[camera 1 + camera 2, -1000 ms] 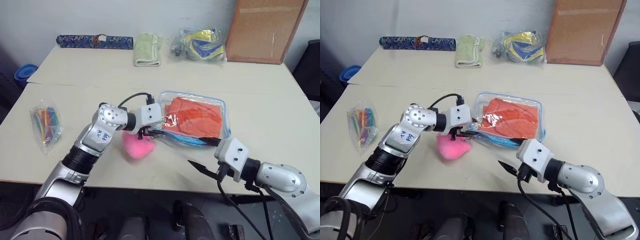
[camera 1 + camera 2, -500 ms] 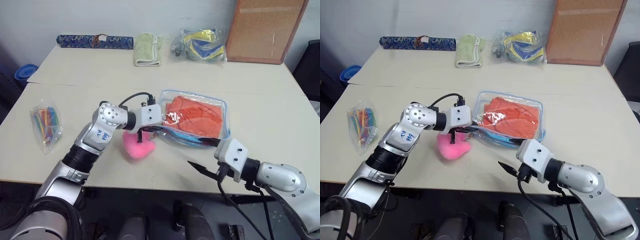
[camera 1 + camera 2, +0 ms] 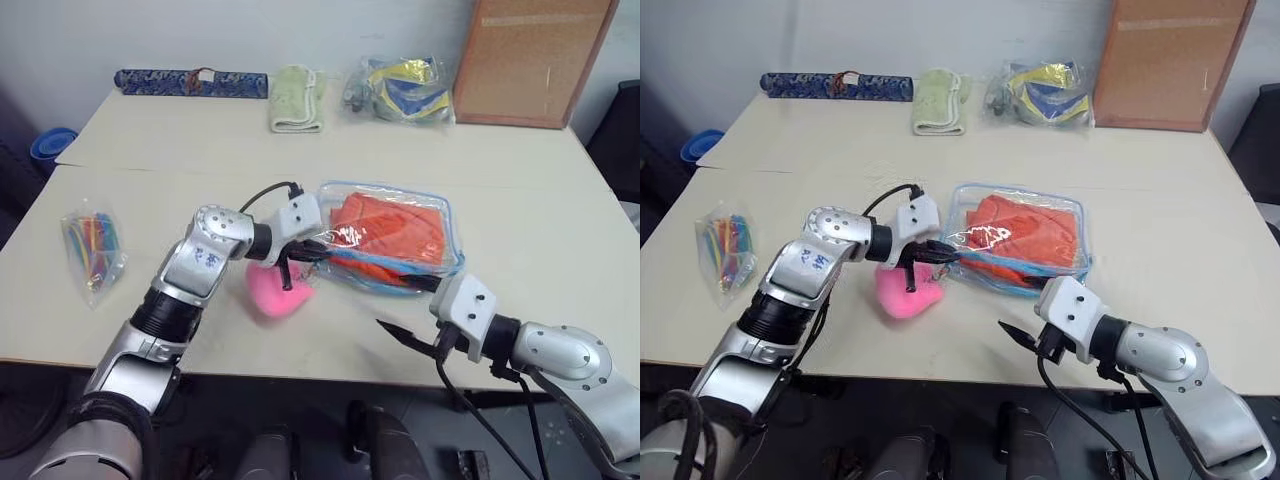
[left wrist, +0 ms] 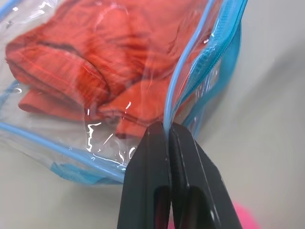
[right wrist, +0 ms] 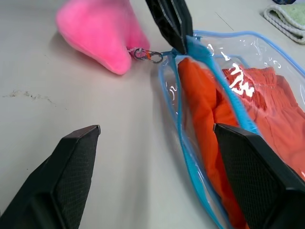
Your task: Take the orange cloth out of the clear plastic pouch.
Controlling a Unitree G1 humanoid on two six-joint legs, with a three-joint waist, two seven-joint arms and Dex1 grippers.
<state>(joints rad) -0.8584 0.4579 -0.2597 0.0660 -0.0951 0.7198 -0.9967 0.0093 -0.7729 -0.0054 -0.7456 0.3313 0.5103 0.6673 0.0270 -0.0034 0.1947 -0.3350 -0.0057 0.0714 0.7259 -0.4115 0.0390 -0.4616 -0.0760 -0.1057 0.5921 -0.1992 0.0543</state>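
Note:
The clear plastic pouch (image 3: 385,186) with light-blue trim lies mid-table, and the orange cloth (image 3: 390,225) is folded inside it. My left gripper (image 3: 310,250) is shut on the pouch's blue zipper edge at its near-left corner; the left wrist view has both fingers (image 4: 152,157) pinching that trim, with the cloth (image 4: 86,57) just behind. The pouch's mouth gapes a little there, and the cloth (image 5: 205,109) shows through the gap. My right gripper (image 3: 405,308) hovers open just in front of the pouch's near edge, holding nothing.
A pink heart plush (image 3: 275,290) lies under my left wrist, its metal clip (image 5: 143,55) by the pouch corner. A bag of coloured sticks (image 3: 92,245) sits far left. Along the back lie a dark blue roll (image 3: 190,82), green towel (image 3: 296,98), yellow-blue bag (image 3: 400,90) and cork board (image 3: 530,60).
My left gripper has shut on the pouch's edge and its wrist has rolled, tilting the pouch's near-left corner up slightly. The right arm has stayed still.

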